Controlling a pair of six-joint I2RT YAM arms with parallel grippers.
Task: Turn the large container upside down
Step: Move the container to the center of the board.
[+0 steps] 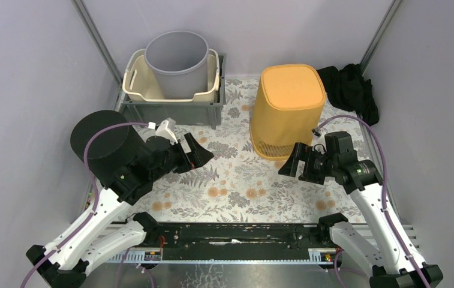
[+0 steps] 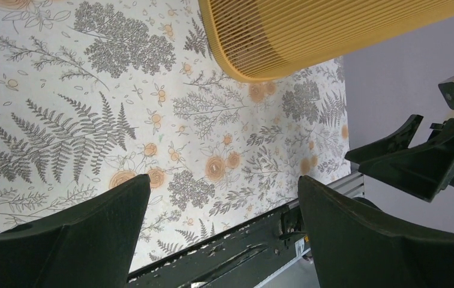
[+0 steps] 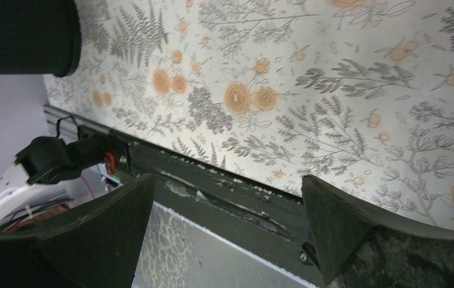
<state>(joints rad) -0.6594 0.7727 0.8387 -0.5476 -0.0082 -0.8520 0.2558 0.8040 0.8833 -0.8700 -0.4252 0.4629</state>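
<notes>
Yellow slatted basket (image 1: 287, 102) looks light, thin, springy plastic, ribbed-walled; I'd pinch its rim down at the bench (image 1: 230, 180); both arms' jaws gape, empty.

- Top external: the whole scene is taken from high up and behind, looking forward and down; the floral mat (image 1: 236, 186) is seen from afar.
- Left wrist: the mat is viewed closely and rolled sideways, past the left gripper (image 2: 224, 186), toward the yellow container (image 2: 332, 36) and the right gripper (image 2: 395, 150).
- Right wrist: the mat's near edge and the black rail (image 3: 224, 192) are viewed closely, facing leftward.
- Shared: mat and rail are covered by all three views.
</notes>
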